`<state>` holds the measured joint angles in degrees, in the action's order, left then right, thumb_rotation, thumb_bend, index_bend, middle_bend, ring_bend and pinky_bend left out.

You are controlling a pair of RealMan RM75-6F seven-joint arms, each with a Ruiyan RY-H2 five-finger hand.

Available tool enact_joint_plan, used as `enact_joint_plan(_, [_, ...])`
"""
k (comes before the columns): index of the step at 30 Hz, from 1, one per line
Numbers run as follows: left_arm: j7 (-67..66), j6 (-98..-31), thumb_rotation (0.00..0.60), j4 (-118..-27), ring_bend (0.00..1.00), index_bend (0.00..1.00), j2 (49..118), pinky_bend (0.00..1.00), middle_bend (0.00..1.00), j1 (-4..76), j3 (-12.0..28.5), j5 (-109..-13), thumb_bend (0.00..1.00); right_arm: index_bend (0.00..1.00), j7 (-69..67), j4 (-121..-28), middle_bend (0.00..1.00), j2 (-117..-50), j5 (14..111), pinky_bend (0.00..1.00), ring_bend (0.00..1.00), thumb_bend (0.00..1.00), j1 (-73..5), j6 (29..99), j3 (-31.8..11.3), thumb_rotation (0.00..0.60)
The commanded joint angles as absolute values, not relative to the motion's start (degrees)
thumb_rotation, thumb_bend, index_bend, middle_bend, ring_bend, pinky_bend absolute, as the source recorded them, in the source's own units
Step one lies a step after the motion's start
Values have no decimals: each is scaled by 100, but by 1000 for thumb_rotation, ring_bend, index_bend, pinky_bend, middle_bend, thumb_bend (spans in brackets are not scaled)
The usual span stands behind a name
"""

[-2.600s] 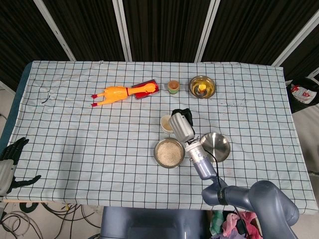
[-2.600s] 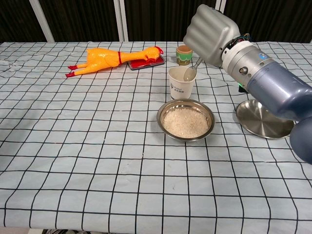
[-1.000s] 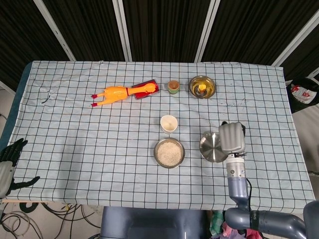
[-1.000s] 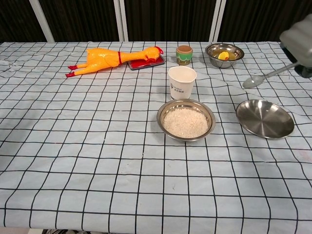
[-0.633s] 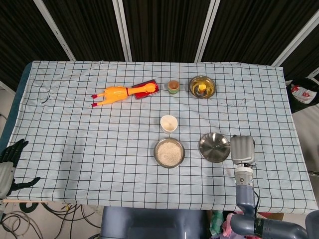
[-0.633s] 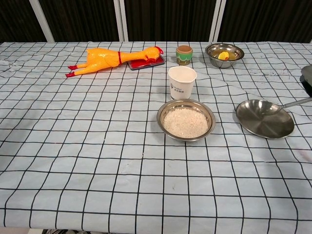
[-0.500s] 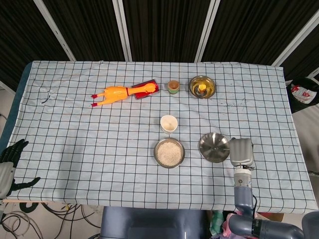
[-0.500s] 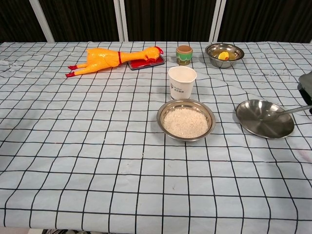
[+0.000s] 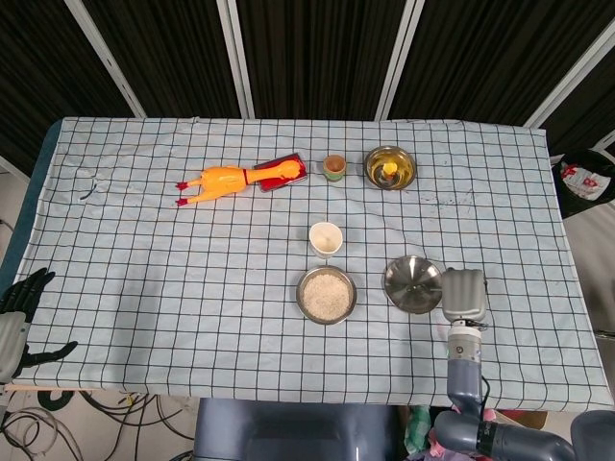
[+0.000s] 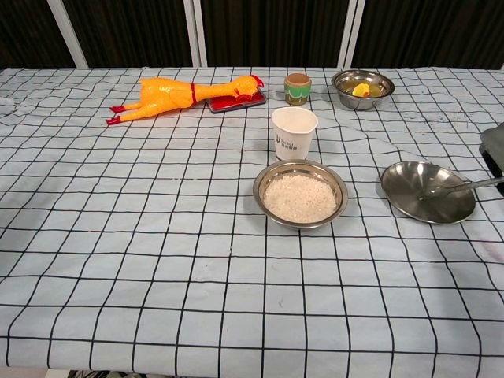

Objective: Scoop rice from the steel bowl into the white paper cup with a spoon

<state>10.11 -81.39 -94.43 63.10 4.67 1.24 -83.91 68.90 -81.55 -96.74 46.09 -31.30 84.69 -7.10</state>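
Dark slatted panels with pale uprights behind; in front, a table [image 9: 144, 288] under a white cloth with a black grid, wrinkled toward the far right edge. Off the table's right end, a dark bag with a red and white tag [image 9: 586, 181].

At the near right edge, the right hand [image 9: 463, 293], back turned up in the head view, fingers folded down around the handle of a spoon [image 10: 461, 186]; only a dark sliver of that hand at the frame border in the chest view. Spoon bowl resting inside an empty steel dish [image 10: 428, 191] just to the left of the hand, handle running back toward it.

Further left of the hand, past the dish, the steel bowl [image 10: 300, 192] filled with white rice [image 10: 299, 197]. Just beyond that bowl, farther from the hand, the white paper cup [image 10: 294, 133], upright, contents not visible from either camera.

Along the far side of the cloth: a second steel bowl [image 10: 362, 83] with something yellow inside, a small brown and green pot [image 10: 297, 88], and a yellow rubber chicken [image 10: 179, 94] lying with its head on a red tray [image 10: 236, 99].

Far off at the near left corner, over the table, the left hand [image 9: 21, 317], dark fingers spread and holding nothing.
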Motion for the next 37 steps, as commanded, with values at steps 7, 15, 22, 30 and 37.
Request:
enact_joint_plan(7, [1010,-8153,600,-9444,0,0,6307,0,0,459,120,-8402,0,215,6865,-8297,1000,-9578,4634,1000,1000,319,-3006,8563,-701,600])
enact_joint_plan(15, [1023,-8212,600,-9418,0,0,6297,0,0,431,105,-8451,0,151,6605,-8804,856,-9128,5093,888,935,292,-2799,8744,-494,600])
enact_joint_plan(22, [944,-8263,600,-9354,0,0,6290,0,0,406,19,-8613,0,0,5254,-9621,203,-7820,6563,323,261,252,-2244,9097,270,600])
enact_joint_plan(30, [434,-8353,600,-9215,0,0,6310,0,0,365,-48,-8723,0,0,2881,-10067,0,-6387,7871,213,0,87,-1397,9557,997,600])
enact_joint_plan(37, [152,-8463,600,-9136,0,0,6381,0,0,330,-15,-8709,0,0,1464,-9520,0,-6123,8457,208,0,63,-858,9889,1177,600])
